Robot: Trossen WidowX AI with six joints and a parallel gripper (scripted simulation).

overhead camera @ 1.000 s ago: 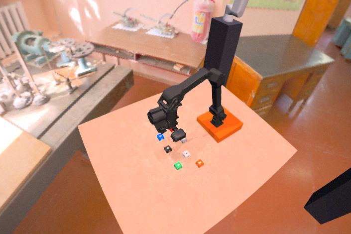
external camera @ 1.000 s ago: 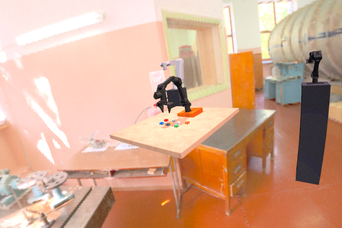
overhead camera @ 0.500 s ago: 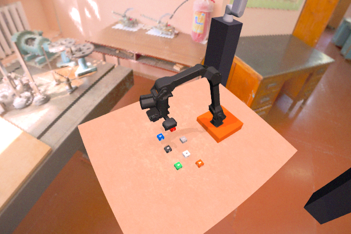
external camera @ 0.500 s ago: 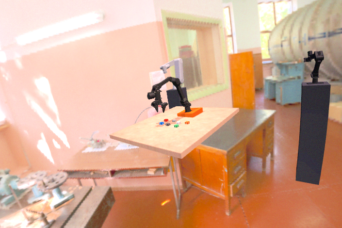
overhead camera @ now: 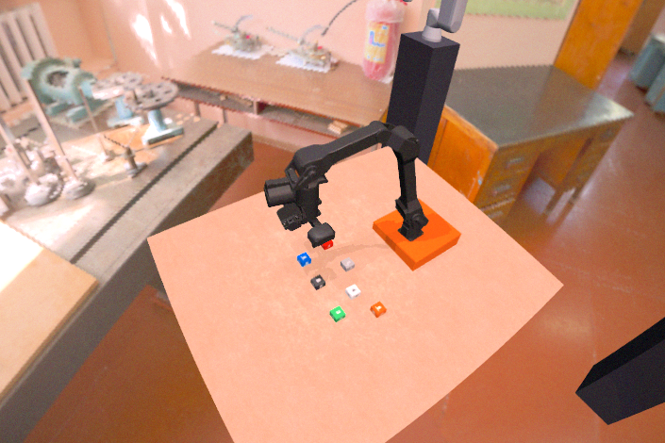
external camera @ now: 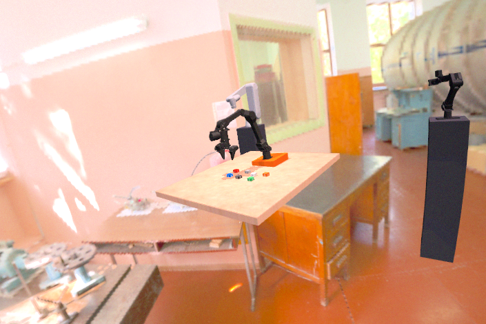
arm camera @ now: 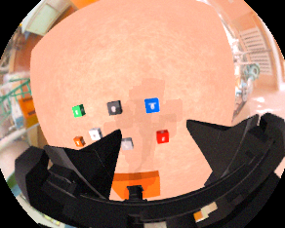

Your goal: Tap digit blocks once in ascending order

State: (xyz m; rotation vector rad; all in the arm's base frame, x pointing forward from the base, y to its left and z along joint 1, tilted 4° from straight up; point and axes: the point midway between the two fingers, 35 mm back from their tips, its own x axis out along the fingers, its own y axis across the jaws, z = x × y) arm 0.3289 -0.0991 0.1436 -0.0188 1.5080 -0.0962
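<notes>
My gripper (external camera: 227, 158) (arm camera: 154, 128) is open and empty, high above the table (overhead camera: 270, 365) (external camera: 220, 198). In the wrist view the red block (arm camera: 162, 136) (external camera: 236, 170) and the blue block (arm camera: 151, 105) (overhead camera: 304, 259) (external camera: 229, 175) show between the fingers. The grey block (arm camera: 127, 143) (overhead camera: 347, 264) is beside the left fingertip. The black block (arm camera: 114, 107) (overhead camera: 318, 282), white block (arm camera: 95, 133) (overhead camera: 353, 291), green block (arm camera: 78, 111) (overhead camera: 337, 314) and orange block (arm camera: 79, 141) (overhead camera: 378, 309) lie farther left. The printed digits are too small to read. In the top view the gripper partly hides the red block.
The arm stands on an orange base (overhead camera: 432, 245) (external camera: 276, 159) at the back of the table. A dark pillar (overhead camera: 419, 89) with a grey arm stands behind it. Another dark pillar (external camera: 444, 183) carries a black arm, away from the table.
</notes>
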